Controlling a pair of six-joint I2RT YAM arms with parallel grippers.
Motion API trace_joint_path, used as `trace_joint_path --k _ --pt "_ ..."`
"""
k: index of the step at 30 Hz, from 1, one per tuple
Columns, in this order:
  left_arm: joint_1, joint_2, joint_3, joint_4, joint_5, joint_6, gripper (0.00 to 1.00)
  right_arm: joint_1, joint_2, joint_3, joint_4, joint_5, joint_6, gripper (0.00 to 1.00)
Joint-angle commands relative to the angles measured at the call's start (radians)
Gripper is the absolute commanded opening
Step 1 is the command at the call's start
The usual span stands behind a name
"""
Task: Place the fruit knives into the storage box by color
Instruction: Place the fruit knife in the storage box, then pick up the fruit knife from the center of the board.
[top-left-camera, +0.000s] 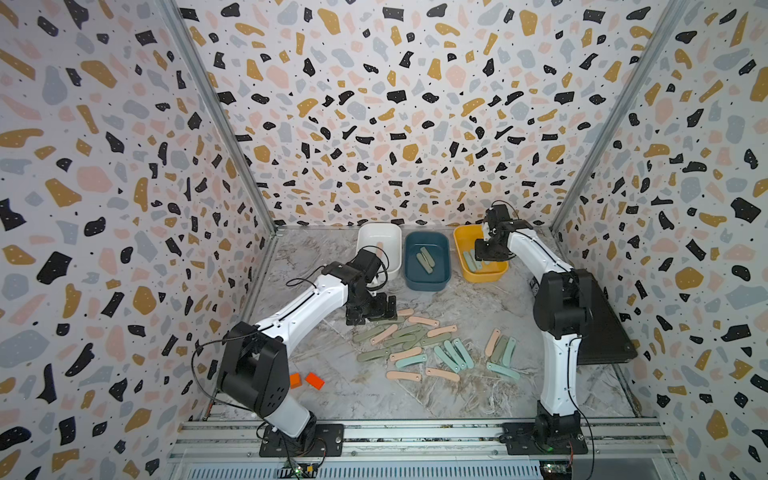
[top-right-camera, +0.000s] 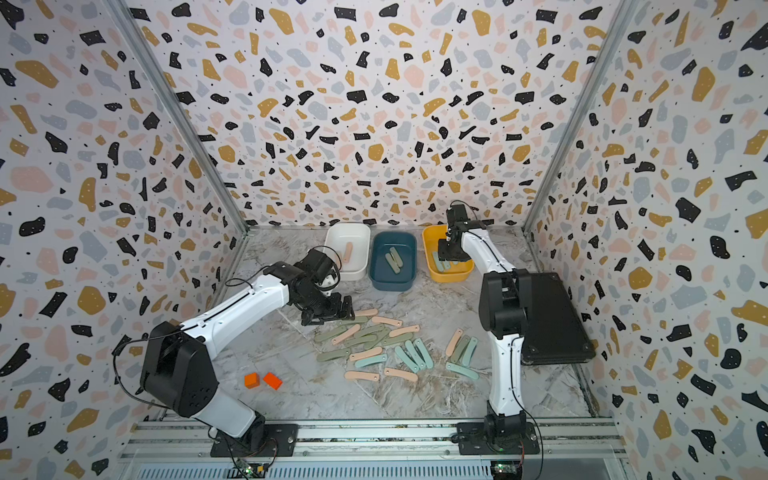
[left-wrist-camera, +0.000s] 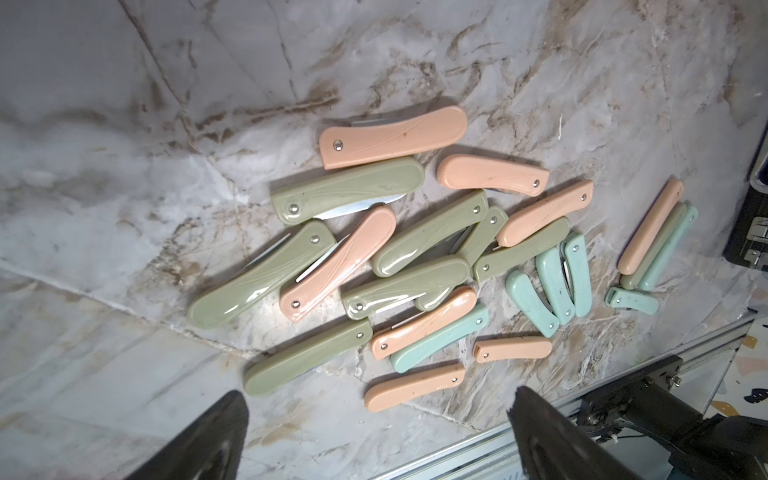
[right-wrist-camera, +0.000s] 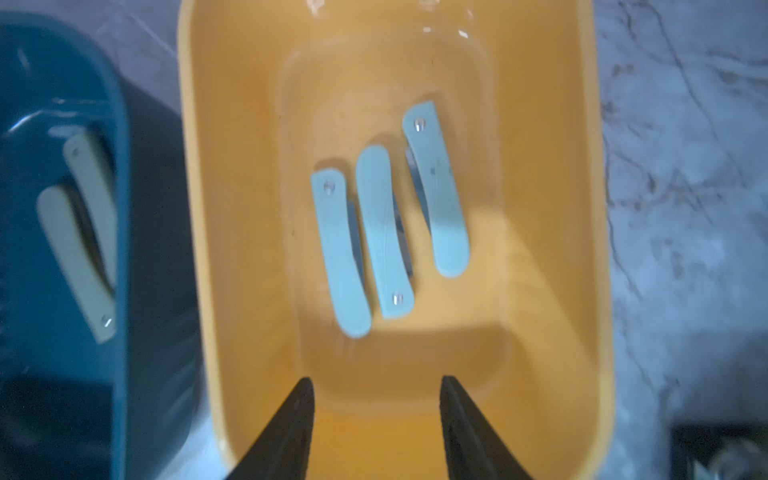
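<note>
Several fruit knives (top-left-camera: 409, 332) in peach-pink, sage green and mint teal lie in a loose pile mid-table, close up in the left wrist view (left-wrist-camera: 428, 232). My left gripper (top-left-camera: 374, 313) (left-wrist-camera: 376, 399) hovers open over the pile's far-left edge, holding nothing. My right gripper (top-left-camera: 485, 252) (right-wrist-camera: 376, 379) hangs open and empty inside the yellow box (top-left-camera: 490, 276) (right-wrist-camera: 232, 208), above three teal knives (right-wrist-camera: 384, 232). The dark blue box (top-left-camera: 428, 284) holds two green knives (top-left-camera: 424, 259). The white box (top-right-camera: 347, 230) holds a pink knife (top-right-camera: 348, 251).
Two small orange blocks (top-left-camera: 314, 380) lie at the front left beside the left arm's base. A black flat case (top-left-camera: 606, 328) fills the right side behind the right arm. An aluminium rail (top-left-camera: 415, 432) runs along the front edge. Patterned walls enclose three sides.
</note>
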Motion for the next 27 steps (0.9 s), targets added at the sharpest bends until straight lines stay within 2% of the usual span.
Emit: trace_joint_path --k 1,6,10,17,27 --pt "-0.002 -0.058 -0.065 -0.009 0.019 -0.012 0.99 0.043 -0.215 -0.197 0.036 -0.033 0.061 0.51" --pt "-0.004 -0.098 -0.149 0.011 0.021 -0.005 0.99 0.142 -0.415 -0.526 0.057 -0.026 0.075 0.51" --pt "-0.003 -0.114 -0.206 0.047 0.020 -0.013 0.99 0.236 -0.500 -0.669 0.059 -0.020 0.079 0.51" --pt "-0.002 -0.115 -0.249 0.069 -0.005 -0.015 0.99 0.332 -0.545 -0.787 0.041 -0.057 0.085 0.51" --pt "0.008 -0.170 -0.261 0.060 -0.042 0.004 0.99 0.350 -0.553 -0.853 0.003 -0.058 0.047 0.51"
